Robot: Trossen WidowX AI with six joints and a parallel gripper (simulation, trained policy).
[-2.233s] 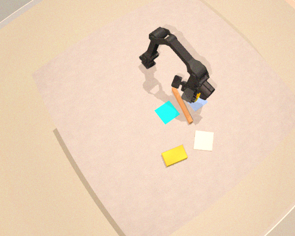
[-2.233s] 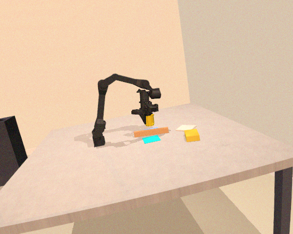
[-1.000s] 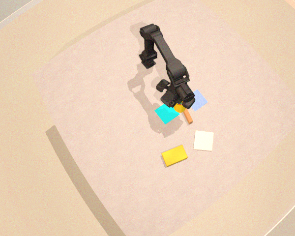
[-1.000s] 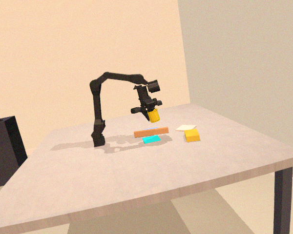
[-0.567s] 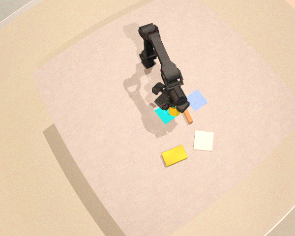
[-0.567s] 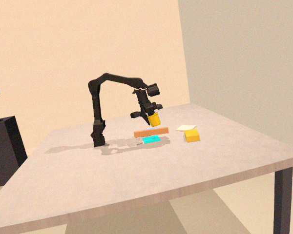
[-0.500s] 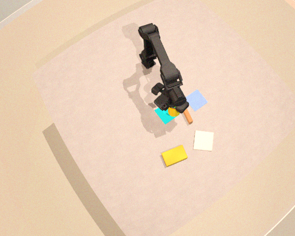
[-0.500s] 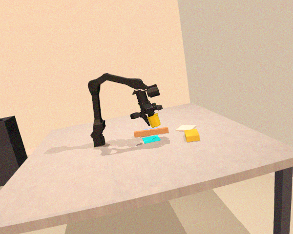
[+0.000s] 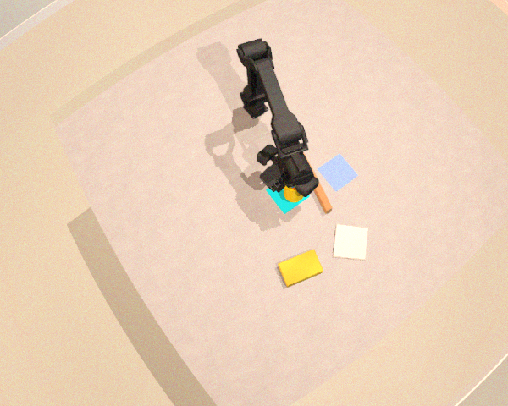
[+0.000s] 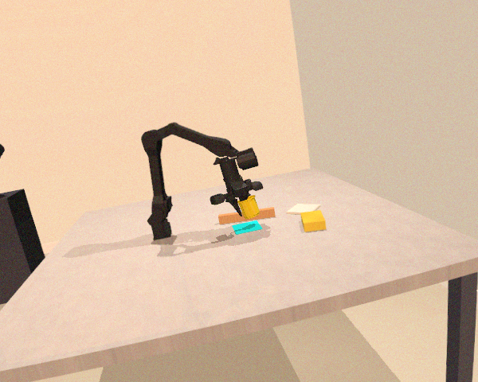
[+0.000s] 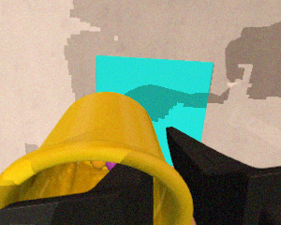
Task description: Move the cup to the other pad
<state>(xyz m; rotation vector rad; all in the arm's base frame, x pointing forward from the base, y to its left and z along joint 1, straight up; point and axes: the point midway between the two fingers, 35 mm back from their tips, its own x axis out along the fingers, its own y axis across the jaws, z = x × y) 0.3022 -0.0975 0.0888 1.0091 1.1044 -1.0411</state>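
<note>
My gripper (image 10: 243, 206) (image 11: 157, 135) is shut on the wall of the yellow cup (image 9: 293, 194) (image 10: 249, 208) (image 11: 108, 117), one finger inside it and one outside. The cup is held in the air, somewhat tilted, above the cyan pad (image 9: 284, 205) (image 10: 239, 230) (image 11: 155, 72); a gap shows between them in the exterior view. An orange marble (image 11: 98, 164) and a purple marble (image 11: 110, 166) show inside the cup; a finger hides part of the interior. The blue pad (image 9: 337, 172) bears nothing, across the orange bar from the cyan pad.
The orange bar (image 9: 323, 199) (image 10: 227, 218) lies between the two pads, close to the cyan one. A yellow block (image 9: 300, 267) (image 10: 313, 223) and a flat white tile (image 9: 350, 241) (image 10: 303, 208) lie farther out from the arm's base.
</note>
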